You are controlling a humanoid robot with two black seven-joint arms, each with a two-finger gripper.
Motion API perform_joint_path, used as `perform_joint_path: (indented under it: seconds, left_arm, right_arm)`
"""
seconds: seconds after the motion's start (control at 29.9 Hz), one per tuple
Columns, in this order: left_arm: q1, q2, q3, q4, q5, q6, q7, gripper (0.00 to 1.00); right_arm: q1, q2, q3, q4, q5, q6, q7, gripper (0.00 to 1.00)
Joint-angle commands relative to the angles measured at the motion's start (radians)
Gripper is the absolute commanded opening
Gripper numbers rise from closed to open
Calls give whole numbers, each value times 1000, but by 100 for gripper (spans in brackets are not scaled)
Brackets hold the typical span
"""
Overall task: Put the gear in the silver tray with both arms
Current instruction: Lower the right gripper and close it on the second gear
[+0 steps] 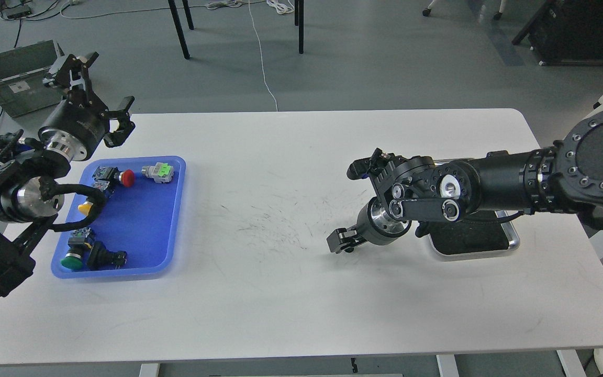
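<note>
Right arm [490, 183] partly covers silver tray [511, 242]; blue tray [173, 220] far left.

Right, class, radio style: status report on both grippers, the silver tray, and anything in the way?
Left gripper open, raised behind blue tray. Right gripper low over table, state unclear. Silver tray partly hidden under right arm, visible part empty. Parts remain in blue tray.

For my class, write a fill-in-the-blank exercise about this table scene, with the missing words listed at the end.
1. The switches and buttons lie in the ____ plastic tray.
2. The silver tray sits partly under the robot's ____ arm.
3. The left claw has its fingers spread ____.
4. The button with the red cap lies at the tray's ____ end.

Missing words: blue; right; open; far
</note>
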Motion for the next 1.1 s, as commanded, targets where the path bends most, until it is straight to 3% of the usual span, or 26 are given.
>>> perform_joint_path:
  seconds: [0.0, 0.17, 0.53, 0.7, 0.77, 0.84, 0.94, 1.07]
  left_arm:
    - [0, 2, 0, 0, 0, 0, 0, 98]
    - [0, 5, -2, 0, 0, 0, 0, 98]
    - [0, 6, -2, 0, 0, 0, 0, 98]
    - [0, 6, -2, 0, 0, 0, -2, 98]
    - [0, 5, -2, 0, 0, 0, 0, 98]
    - [0, 5, -2, 0, 0, 0, -2, 98]
    - [-2, 6, -3, 0, 0, 0, -2, 98]
    - [-2, 6, -2, 0, 0, 2, 0, 98]
  right_arm:
    - [0, 0, 0, -5, 0, 0, 0, 71]
    - [0, 0, 0, -5, -3, 2, 2, 54]
    - [1, 0, 0, -11, -2, 5, 2, 51]
    - [0, 0, 0, -14, -2, 6, 2, 44]
    - [0, 0, 0, -20, -2, 6, 2, 36]
    - [-2, 0, 0, -22, -2, 6, 3, 19]
    - [0, 0, 0, -22, -2, 6, 6, 2]
    - [4, 0, 0, -20, -2, 6, 8, 2]
